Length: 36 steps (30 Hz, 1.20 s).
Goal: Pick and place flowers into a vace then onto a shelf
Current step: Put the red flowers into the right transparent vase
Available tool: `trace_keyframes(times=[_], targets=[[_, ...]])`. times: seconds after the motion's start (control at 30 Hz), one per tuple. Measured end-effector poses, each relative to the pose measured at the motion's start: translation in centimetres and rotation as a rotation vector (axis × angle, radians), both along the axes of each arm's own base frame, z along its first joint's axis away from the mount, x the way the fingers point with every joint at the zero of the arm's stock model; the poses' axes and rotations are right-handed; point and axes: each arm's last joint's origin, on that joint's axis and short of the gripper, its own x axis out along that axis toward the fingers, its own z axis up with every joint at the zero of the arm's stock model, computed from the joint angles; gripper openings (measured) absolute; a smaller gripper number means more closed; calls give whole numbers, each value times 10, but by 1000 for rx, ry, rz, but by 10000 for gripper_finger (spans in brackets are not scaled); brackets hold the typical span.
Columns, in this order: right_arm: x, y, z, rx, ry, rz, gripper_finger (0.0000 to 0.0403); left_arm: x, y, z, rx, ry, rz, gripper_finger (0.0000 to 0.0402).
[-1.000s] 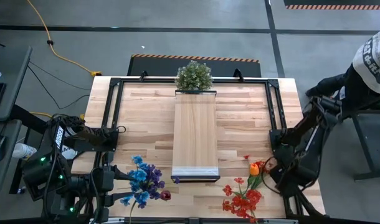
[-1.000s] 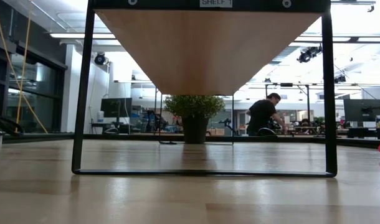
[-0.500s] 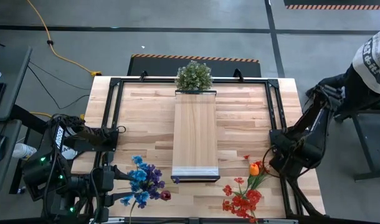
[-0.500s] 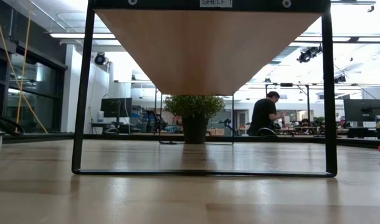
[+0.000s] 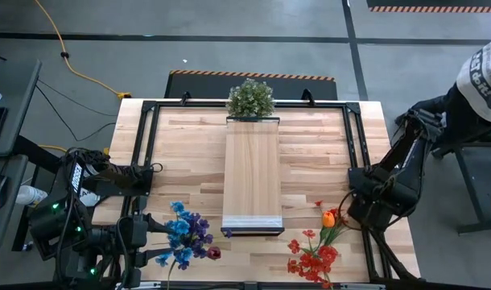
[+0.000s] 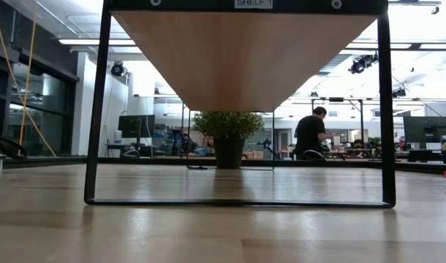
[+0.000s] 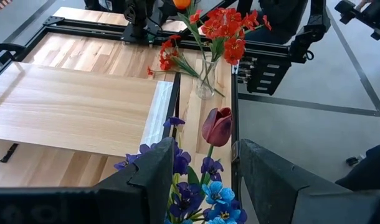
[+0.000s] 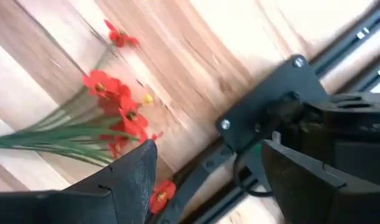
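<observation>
Two bunches flank the shelf (image 5: 252,176): blue-purple flowers (image 5: 183,236) left, before the left gripper (image 7: 199,177), jaws apart, empty; red flowers (image 5: 314,256) right, below the right gripper (image 8: 205,168), also spread, unladen. Risk: snagged blooms tipping the glass vase (image 7: 205,81).

Both arms are dark, chunky jointed things with black cabling, the left claw (image 7: 199,180) and right claw (image 8: 205,180) having wide matte-black fingers.
</observation>
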Motion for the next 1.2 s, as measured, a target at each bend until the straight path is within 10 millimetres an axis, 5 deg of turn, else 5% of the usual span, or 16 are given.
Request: trace_keyframes(times=[0.47,1.2], targets=[[14,12,1,6,-228,221,275,0,0,0,-1,-1,1,216],[14,13,0,2,-205,301,275,0,0,0,-2,-3,3,216]])
